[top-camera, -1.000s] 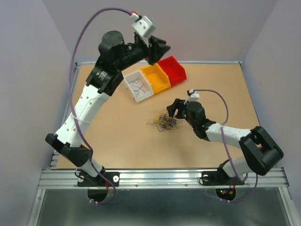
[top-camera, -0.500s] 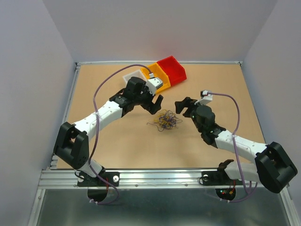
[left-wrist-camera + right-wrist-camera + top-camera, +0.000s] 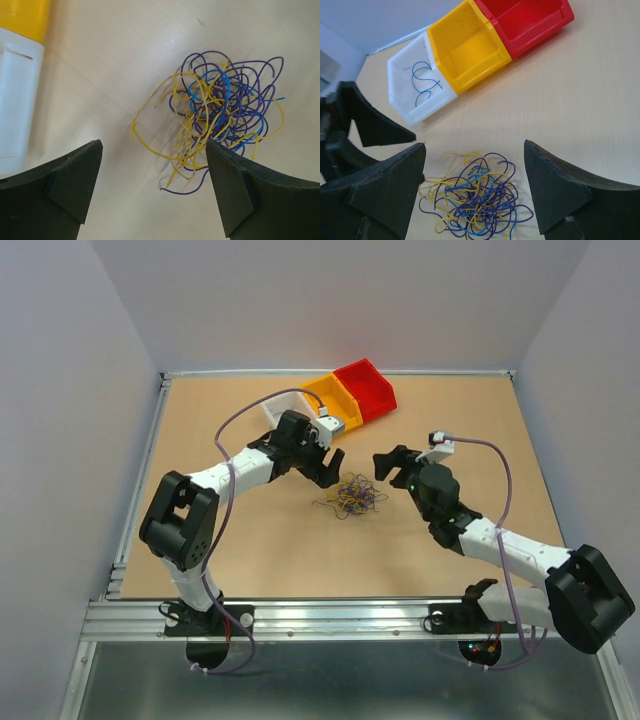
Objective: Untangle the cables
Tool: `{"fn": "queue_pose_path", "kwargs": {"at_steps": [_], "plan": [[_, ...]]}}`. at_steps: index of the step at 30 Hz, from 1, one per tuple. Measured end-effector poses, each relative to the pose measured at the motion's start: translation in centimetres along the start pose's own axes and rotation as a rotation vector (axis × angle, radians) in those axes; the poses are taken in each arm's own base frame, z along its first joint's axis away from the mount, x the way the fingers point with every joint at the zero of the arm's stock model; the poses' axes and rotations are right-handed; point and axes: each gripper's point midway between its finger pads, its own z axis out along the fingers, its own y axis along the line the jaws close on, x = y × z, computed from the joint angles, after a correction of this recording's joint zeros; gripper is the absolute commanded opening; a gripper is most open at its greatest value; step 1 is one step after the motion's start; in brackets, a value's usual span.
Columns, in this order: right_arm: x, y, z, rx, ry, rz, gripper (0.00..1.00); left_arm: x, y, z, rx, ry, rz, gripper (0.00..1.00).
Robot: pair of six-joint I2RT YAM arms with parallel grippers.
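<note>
Tan tabletop (image 3: 250,540), pale lavender walls (image 3: 60,390) on three sides. Along the far edge, left to right: white bin (image 3: 415,87), yellow bin (image 3: 467,47), red bin (image 3: 525,20). The white bin holds one blue wire (image 3: 426,80).

Cables (image 3: 350,497): one loose clump of blue, yellow and dark purple wires lying mid-table, on the near side of the bins, between my two arms.

Left gripper (image 3: 154,150): jaws spread wide, nothing between them, hanging just left of the clump. Right gripper (image 3: 475,150): jaws likewise released and holding nothing, just to the right of the clump. I cannot tell whether either finger touches a strand.

Handling, my judgement: the wires look hair-thin, nearly weightless and springy, with curls that hook one another. A pull on any one should drag the whole clump. Thin, smooth insulation may slip out of the pads unless the pinch closes fully.

Grip point: I would take a free end, not the core. The best candidate is the yellow strand (image 3: 145,140) trailing out on the left side of the clump. The other arm should pin the mass down while I draw it out.
</note>
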Motion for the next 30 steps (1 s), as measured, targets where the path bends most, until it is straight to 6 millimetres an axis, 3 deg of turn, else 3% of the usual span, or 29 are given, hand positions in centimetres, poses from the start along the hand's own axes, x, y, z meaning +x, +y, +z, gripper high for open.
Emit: {"fn": "queue_pose_path", "kwargs": {"at_steps": [1,4,5,6,11,16,19,21,22,25,26,27,28,30], "plan": [[-0.2,0.1,-0.1,-0.003,-0.005,0.002,0.84,0.8,0.1,0.7,0.008,0.022,-0.01,0.91],[-0.7,0.3,-0.3,-0.009,-0.018,0.005,0.84,2.2,0.0,1.9,0.03,0.066,-0.036,0.59],[-0.9,0.4,-0.3,-0.013,-0.024,0.007,0.84,2.4,0.0,2.1,0.036,0.074,-0.039,0.2],[-1.1,0.4,-0.4,-0.015,-0.027,0.008,0.84,2.6,-0.1,2.5,0.05,0.083,-0.04,0.0],[-1.2,0.7,-0.5,-0.027,-0.029,0.006,0.84,1.9,-2.1,3.1,0.198,0.106,-0.025,0.0],[0.1,2.7,-1.0,-0.174,0.011,-0.036,0.89,-0.9,-4.3,0.8,0.304,0.047,0.015,0.0],[1.9,4.5,-1.1,-0.303,0.068,-0.074,0.97,-4.8,-6.0,-2.6,0.342,-0.047,0.056,0.0],[3.1,6.1,-1.3,-0.414,0.1,-0.097,0.98,-8.4,-7.2,-5.2,0.361,-0.133,0.09,0.0],[3.9,6.7,-1.4,-0.459,0.122,-0.108,0.98,-11.2,-8.3,-7.3,0.372,-0.205,0.127,0.0],[6.2,7.7,-1.6,-0.544,0.18,-0.132,0.98,-16.1,-10.9,-11.6,0.39,-0.346,0.206,0.0],[6.7,7.7,-1.7,-0.552,0.192,-0.135,0.98,-17.4,-11.8,-13.3,0.39,-0.393,0.232,0.13],[7.1,7.8,-1.7,-0.559,0.207,-0.138,0.98,-18.2,-12.2,-14.5,0.37,-0.427,0.246,0.57],[7.3,7.7,-1.8,-0.561,0.213,-0.138,0.99,-18.7,-12.5,-15.3,0.351,-0.448,0.249,0.75],[7.1,7.8,-1.7,-0.552,0.201,-0.136,1.0,-19.1,-11.9,-16.0,0.285,-0.476,0.247,0.99]]}}
